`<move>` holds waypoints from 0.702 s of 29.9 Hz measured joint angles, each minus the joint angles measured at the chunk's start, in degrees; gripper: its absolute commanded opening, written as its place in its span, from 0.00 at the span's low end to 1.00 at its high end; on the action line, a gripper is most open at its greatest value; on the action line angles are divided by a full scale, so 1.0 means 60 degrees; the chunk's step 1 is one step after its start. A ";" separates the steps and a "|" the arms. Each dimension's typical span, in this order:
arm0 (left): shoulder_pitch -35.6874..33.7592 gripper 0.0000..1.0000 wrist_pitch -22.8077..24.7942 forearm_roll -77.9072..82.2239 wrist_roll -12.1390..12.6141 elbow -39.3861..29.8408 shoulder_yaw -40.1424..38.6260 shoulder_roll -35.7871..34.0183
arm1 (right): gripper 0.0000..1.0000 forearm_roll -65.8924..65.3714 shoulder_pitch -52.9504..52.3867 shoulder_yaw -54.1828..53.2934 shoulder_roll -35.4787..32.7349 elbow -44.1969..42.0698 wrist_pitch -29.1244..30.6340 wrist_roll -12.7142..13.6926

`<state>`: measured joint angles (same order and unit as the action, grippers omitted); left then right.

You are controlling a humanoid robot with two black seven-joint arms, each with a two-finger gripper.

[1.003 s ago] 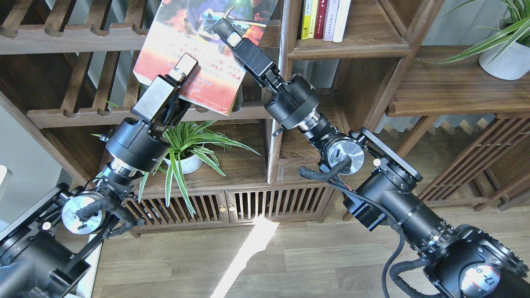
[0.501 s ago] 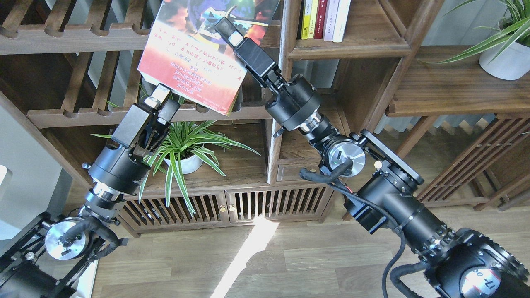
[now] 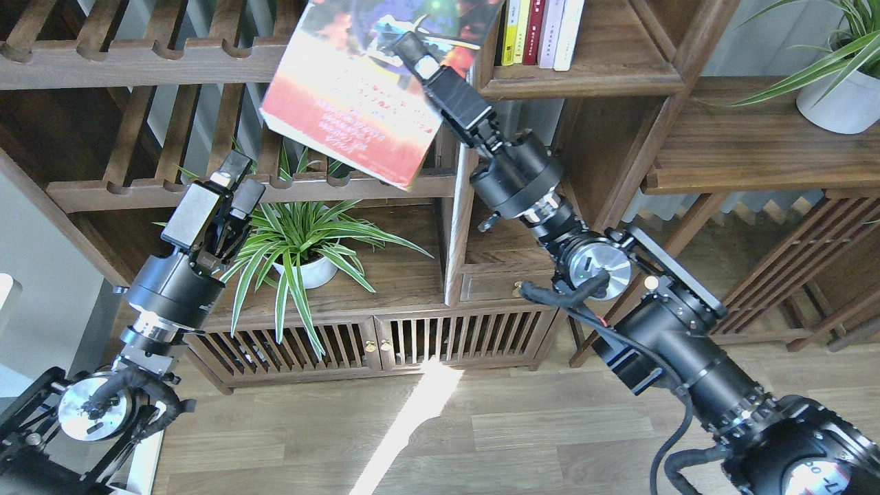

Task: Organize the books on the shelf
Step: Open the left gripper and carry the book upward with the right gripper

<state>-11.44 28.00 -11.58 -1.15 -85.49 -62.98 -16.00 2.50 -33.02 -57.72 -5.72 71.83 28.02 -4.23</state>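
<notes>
Left gripper (image 3: 237,180), fingers apart, has dropped away from the book (image 3: 364,96); right gripper (image 3: 411,51), clamped on it alone, swings it toward the shelf (image 3: 584,82).

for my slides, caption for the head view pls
Right gripper carries red-orange book toward shelf; left gripper empty.

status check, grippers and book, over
Right gripper shut on red-orange book, held tilted. Left gripper empty, open, below it. Upright shelf post beside book.
</notes>
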 measured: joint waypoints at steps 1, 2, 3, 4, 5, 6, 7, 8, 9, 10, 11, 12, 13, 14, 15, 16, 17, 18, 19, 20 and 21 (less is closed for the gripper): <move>0.0001 0.92 0.0000 0.0000 0.0000 0.0045 -0.0004 0.0000 | 0.04 0.0031 0.0050 -0.0031 -0.0206 0.0000 0.0000 0.0000; 0.0002 0.92 0.0000 0.0000 0.0000 0.0085 -0.0005 0.0000 | 0.04 0.0057 0.0112 -0.0046 -0.0408 0.0000 0.0000 0.0000; 0.0002 0.92 0.0000 0.0000 0.0000 0.0119 -0.0006 0.0000 | 0.04 0.0072 0.0181 -0.0052 -0.0595 0.0000 0.0000 0.0000; 0.0002 0.92 0.0000 -0.0001 0.0000 0.0157 -0.0008 0.0000 | 0.04 0.0083 0.0269 -0.0055 -0.0808 0.0000 -0.0002 0.0000; 0.0002 0.92 0.0000 -0.0001 0.0000 0.0192 -0.0008 0.0000 | 0.04 0.0089 0.0342 -0.0057 -0.0979 0.0000 -0.0004 0.0000; 0.0002 0.92 0.0000 -0.0001 0.0000 0.0221 -0.0009 0.0000 | 0.04 0.0093 0.0415 -0.0058 -0.1172 0.0000 -0.0005 0.0000; 0.0002 0.92 0.0000 -0.0001 0.0000 0.0253 -0.0009 0.0000 | 0.04 0.0096 0.0473 -0.0062 -0.1336 0.0000 -0.0005 0.0000; 0.0002 0.92 0.0000 -0.0001 0.0000 0.0283 -0.0009 0.0000 | 0.04 0.0097 0.0518 -0.0067 -0.1473 0.0000 -0.0005 0.0000; 0.0002 0.92 0.0000 -0.0001 0.0000 0.0307 -0.0009 0.0000 | 0.04 0.0097 0.0548 -0.0081 -0.1560 0.0000 -0.0005 0.0000; 0.0002 0.92 0.0000 -0.0003 0.0000 0.0329 -0.0009 0.0000 | 0.04 0.0097 0.0574 -0.0110 -0.1649 0.0000 -0.0005 0.0000; 0.0003 0.92 0.0000 -0.0004 0.0000 0.0356 -0.0009 0.0000 | 0.04 0.0098 0.0603 -0.0157 -0.1741 0.0000 -0.0005 0.0000; 0.0005 0.92 0.0000 -0.0004 0.0000 0.0382 -0.0009 0.0000 | 0.04 0.0097 0.0630 -0.0197 -0.1816 0.0000 -0.0005 0.0000; 0.0005 0.92 0.0000 -0.0004 0.0000 0.0413 -0.0009 0.0000 | 0.04 0.0097 0.0665 -0.0231 -0.1902 -0.0001 -0.0005 0.0000; 0.0005 0.92 0.0000 -0.0004 0.0000 0.0444 -0.0009 0.0003 | 0.04 0.0098 0.0707 -0.0256 -0.2015 -0.0001 -0.0005 0.0000; 0.0005 0.92 0.0000 -0.0004 0.0000 0.0470 -0.0009 0.0004 | 0.04 0.0097 0.0754 -0.0279 -0.2157 -0.0001 -0.0005 0.0000; 0.0005 0.92 0.0000 -0.0006 0.0000 0.0492 -0.0009 0.0004 | 0.04 0.0097 0.0785 -0.0298 -0.2321 -0.0001 -0.0005 0.0001; 0.0005 0.92 0.0000 -0.0007 -0.0002 0.0516 -0.0009 0.0004 | 0.04 0.0097 0.0807 -0.0318 -0.2539 -0.0001 -0.0005 0.0002; 0.0005 0.92 0.0000 -0.0007 -0.0005 0.0532 -0.0009 0.0005 | 0.04 0.0097 0.0818 -0.0333 -0.2764 -0.0002 -0.0004 0.0010; 0.0006 0.92 0.0000 -0.0007 -0.0009 0.0542 -0.0009 0.0004 | 0.04 0.0096 0.0820 -0.0339 -0.2950 -0.0003 -0.0005 0.0014; 0.0006 0.92 0.0000 -0.0007 -0.0011 0.0547 -0.0009 0.0004 | 0.04 0.0093 0.0819 -0.0347 -0.3171 -0.0003 -0.0005 0.0017; 0.0006 0.92 0.0000 -0.0007 -0.0013 0.0549 -0.0009 0.0004 | 0.04 0.0088 0.0815 -0.0373 -0.3384 -0.0004 -0.0005 0.0017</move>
<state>-11.40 28.00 -11.62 -1.22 -82.19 -63.03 -15.97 3.02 -28.13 -59.96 -26.02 71.81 27.99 -4.13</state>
